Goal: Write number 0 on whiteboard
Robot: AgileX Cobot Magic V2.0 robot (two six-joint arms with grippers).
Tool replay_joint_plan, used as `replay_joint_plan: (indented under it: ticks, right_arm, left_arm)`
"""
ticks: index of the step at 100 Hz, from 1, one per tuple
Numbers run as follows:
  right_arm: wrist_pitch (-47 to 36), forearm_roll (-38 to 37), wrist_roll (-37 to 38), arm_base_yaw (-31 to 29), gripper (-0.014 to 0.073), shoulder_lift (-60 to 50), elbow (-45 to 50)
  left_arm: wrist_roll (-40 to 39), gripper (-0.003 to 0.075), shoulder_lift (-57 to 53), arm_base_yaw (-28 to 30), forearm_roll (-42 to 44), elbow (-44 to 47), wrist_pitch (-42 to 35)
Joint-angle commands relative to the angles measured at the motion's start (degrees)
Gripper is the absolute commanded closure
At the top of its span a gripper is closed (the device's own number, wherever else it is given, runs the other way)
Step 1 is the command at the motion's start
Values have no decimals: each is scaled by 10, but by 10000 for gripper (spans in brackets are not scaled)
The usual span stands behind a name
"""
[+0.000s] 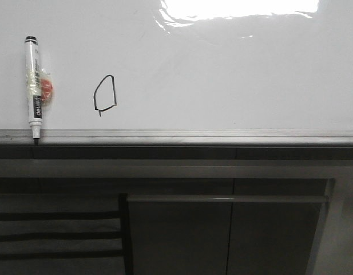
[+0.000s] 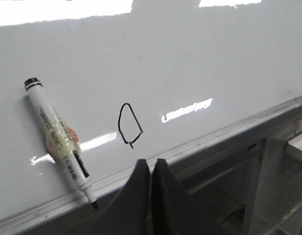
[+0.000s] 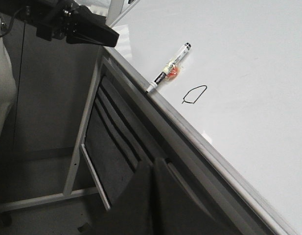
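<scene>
A white marker pen (image 1: 34,86) lies uncapped; grey cabinet panels (image 1: 222,235) stand below, partly in shadow.

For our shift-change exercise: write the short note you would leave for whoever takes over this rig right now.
Left gripper: shut, empty, off the board's near edge.
Right gripper: shut, empty, also pulled back from the board.
Whiteboard: lies flat. The 0 is drawn on it, a closed, angular loop with a small tail.
Marker: uncapped, lying on the board left of the 0, its tip at the edge strip.
Done: the 0 is written and the marker is set down.
Left: nothing obvious; perhaps cap the marker, though no cap is in view.
</scene>
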Motion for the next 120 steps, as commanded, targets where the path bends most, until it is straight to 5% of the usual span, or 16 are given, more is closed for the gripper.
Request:
replay_joint_plan:
  ticks: [1, 10, 22, 41, 74, 87, 120]
  right_arm:
    - [-45, -2, 0, -3, 662, 6, -15]
    - [-45, -2, 0, -3, 662, 6, -15]
    - [-45, -2, 0, -3, 662, 6, -15]
    - [-45, -2, 0, -3, 662, 6, -15]
    - [-45, -2, 0, -3, 662, 6, -15]
    - [-44, -2, 0, -3, 662, 6, -14]
    - [-44, -2, 0, -3, 662, 6, -14]
  left_arm:
    - [-1, 740, -28, -6, -4, 7, -42]
    - [-1, 740, -85, -5, -4, 7, -41]
    - [109, 740, -174, -5, -3, 7, -37]
    - [98, 740, -328, 51, -6, 7, -19]
    - [40, 740, -449, 288, -21, 7, 244]
    - [40, 740, -448, 321, -84, 7, 327]
    - [41, 740, -448, 341, -84, 9, 447]
